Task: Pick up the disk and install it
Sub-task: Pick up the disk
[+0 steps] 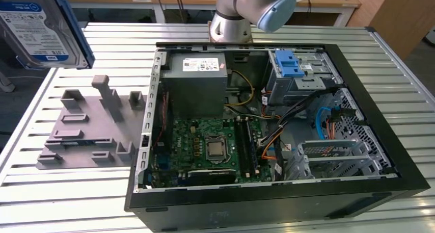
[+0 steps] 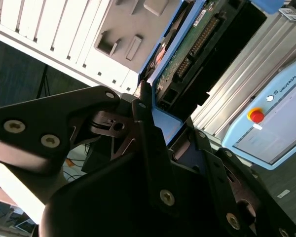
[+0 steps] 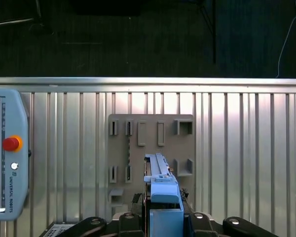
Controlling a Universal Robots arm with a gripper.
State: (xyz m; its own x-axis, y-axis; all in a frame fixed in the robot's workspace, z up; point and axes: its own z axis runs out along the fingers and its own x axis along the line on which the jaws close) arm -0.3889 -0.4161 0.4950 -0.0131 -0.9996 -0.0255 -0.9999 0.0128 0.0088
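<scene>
My main worry is the grip. The black gripper has its jaws clamped only on the blue edge of the flat rectangular metal disk with its blue-and-white label and blue plastic carrier frame. I judge that plastic rail could flex or slide, letting the disk twist between the fingers.

The second risk is the open black computer case at four o'clock in the exterior view. Loose orange, blue and black cables lie just beside the metal drive cage with the blue latch, at one o'clock inside the case. They could catch a corner of the carrier. A tilted disk could also jam on the cage walls.

The disk hangs at ten o'clock in the exterior view, upright on edge, label towards that camera. It is well apart from the case.

The silver arm with a blue joint cap rises at twelve o'clock. In the first wrist view the gripper points straight down, with the disk edge-on above the grey fixture plate on the slatted aluminium table.
</scene>
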